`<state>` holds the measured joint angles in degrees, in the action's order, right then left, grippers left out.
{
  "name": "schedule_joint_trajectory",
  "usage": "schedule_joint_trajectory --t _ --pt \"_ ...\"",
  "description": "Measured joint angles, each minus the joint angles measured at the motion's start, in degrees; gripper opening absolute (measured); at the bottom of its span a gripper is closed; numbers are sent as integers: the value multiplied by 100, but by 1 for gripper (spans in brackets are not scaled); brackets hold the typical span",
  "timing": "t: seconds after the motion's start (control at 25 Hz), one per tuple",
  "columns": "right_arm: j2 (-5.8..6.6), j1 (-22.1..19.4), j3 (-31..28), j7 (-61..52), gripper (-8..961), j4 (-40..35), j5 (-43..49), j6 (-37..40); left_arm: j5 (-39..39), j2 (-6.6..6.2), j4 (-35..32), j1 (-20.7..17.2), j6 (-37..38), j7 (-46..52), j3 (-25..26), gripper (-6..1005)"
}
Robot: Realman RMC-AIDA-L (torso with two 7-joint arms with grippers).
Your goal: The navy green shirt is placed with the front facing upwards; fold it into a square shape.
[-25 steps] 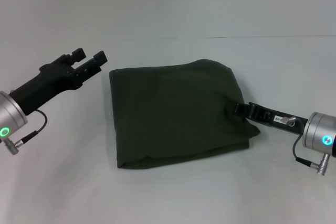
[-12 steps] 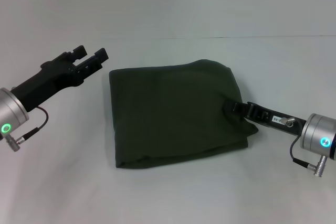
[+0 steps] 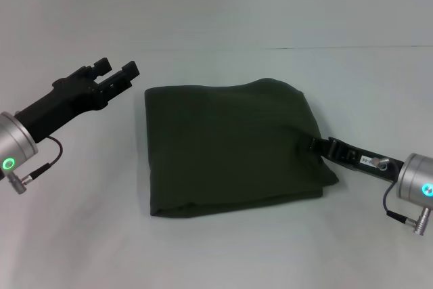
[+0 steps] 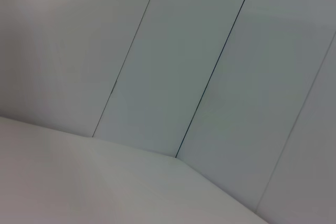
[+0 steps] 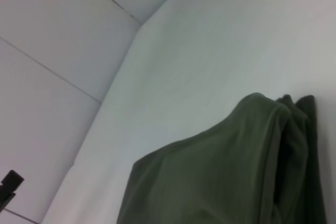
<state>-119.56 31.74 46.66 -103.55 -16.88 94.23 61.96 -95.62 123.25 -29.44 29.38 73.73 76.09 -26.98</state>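
A plain white desk (image 3: 223,248) backed by pale wall panels is seen, and the navy green shirt (image 3: 233,147) is laid at its middle, already folded into a roughly square packet with no lettering showing. Since a second ago, the right hand (image 3: 316,145) has been drawn outward with the shirt's right edge pinched in its fingers; the packet has been nudged slightly rightward and its lower right corner pulled a little outward. This hand is clenched. The left hand (image 3: 116,74) is held above the desk just off the shirt's far left corner, its fingers parted and nothing grasped. The folding is judged essentially finished, with the right hand still pulling the shirt to adjust it.
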Motion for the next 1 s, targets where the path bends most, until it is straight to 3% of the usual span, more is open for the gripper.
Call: schedule_joint_trajectory --t 1.0 --pt "23 -309 9 19 70 -50 -5 212 9 -7 0 67 -23 97 -149 753"
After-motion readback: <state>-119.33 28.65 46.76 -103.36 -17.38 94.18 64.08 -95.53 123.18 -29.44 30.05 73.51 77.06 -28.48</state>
